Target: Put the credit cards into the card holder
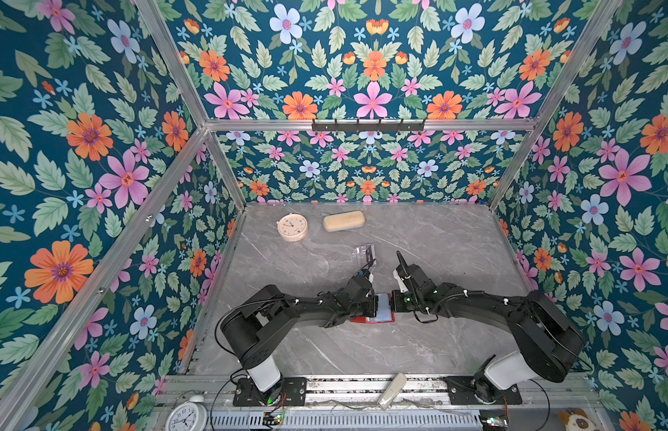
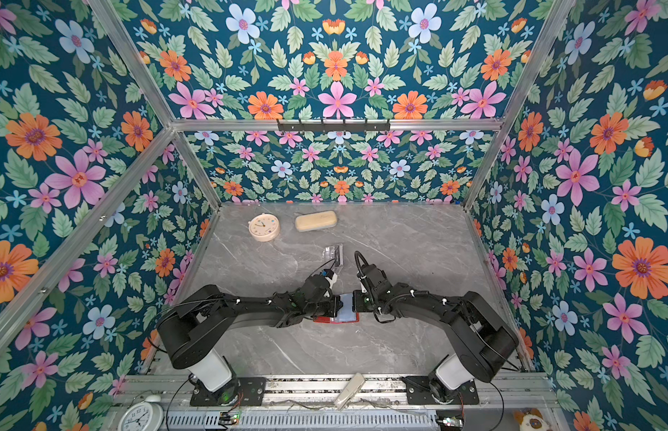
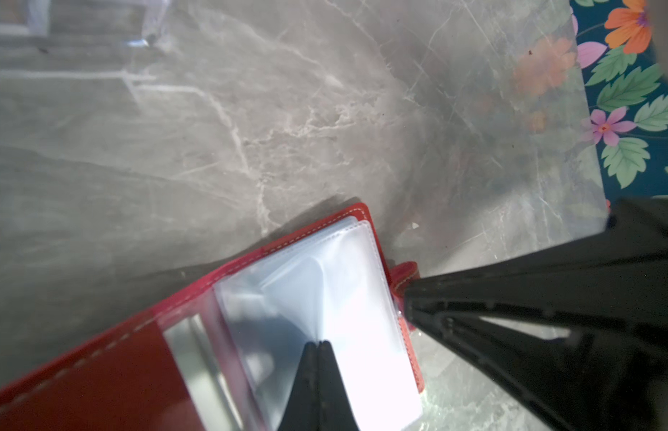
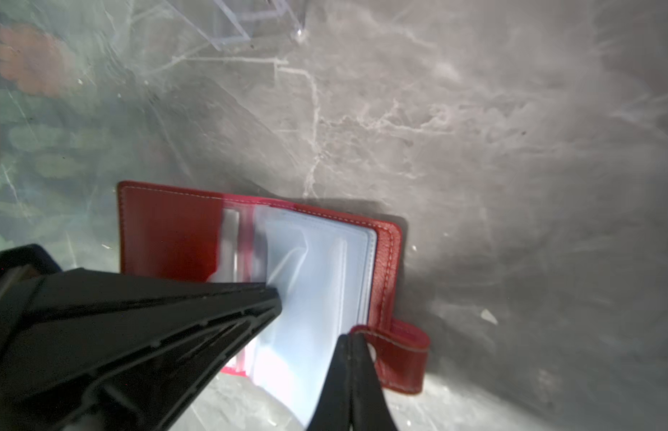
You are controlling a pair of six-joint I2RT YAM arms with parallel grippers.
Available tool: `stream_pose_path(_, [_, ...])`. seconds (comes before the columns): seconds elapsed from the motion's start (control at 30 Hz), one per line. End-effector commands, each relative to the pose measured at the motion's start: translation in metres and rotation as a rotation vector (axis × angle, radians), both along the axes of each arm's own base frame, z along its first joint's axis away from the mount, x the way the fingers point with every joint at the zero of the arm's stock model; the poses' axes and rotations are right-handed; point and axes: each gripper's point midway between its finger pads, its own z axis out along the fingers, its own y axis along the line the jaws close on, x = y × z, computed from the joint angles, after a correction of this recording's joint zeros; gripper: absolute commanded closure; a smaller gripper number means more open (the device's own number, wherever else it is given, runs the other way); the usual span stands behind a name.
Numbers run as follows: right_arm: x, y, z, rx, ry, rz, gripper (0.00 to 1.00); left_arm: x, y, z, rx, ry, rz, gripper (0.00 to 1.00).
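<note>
At the open card holder [image 3: 101, 373], my left claw [image 3: 317, 345] pinches a clear sleeve [image 3: 362, 298], seemingly to lift it; my closed right claw [image 4: 349, 341] steadies the strap [image 4: 403, 358]. The credit cards [image 1: 369, 256] sit beyond the holder, in a clear rack [image 1: 359, 252].

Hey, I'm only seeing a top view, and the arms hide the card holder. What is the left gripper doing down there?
Observer: The left wrist view shows the left gripper shut, its fingers pinching a clear sleeve of the open red card holder.
Operator: And the right gripper?
Observer: The right wrist view shows the right gripper shut too, tips at the sleeves' outer edge beside the red snap tab; a grip there I cannot confirm.
</note>
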Motion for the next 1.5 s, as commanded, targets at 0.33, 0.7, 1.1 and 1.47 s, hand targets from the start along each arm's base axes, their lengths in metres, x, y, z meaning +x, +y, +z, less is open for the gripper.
stream_pose_path(0.33, [0.001, -0.031, 0.016, -0.105, -0.074, -0.075, 0.65, 0.006, 0.01, 0.01, -0.007, -0.05, 0.048, 1.0])
stream_pose_path(0.7, [-0.01, -0.004, 0.03, -0.02, -0.093, 0.072, 0.7, 0.005, 0.012, 0.015, -0.026, -0.068, 0.055, 1.0])
stream_pose_path(1.1, [-0.011, 0.026, 0.012, 0.013, -0.016, 0.124, 0.86, 0.004, 0.013, 0.016, -0.032, -0.072, 0.052, 1.0])
stream_pose_path(1.47, [-0.01, 0.051, 0.014, 0.13, 0.006, 0.157, 0.74, 0.009, 0.035, 0.039, -0.012, -0.173, 0.104, 0.66])
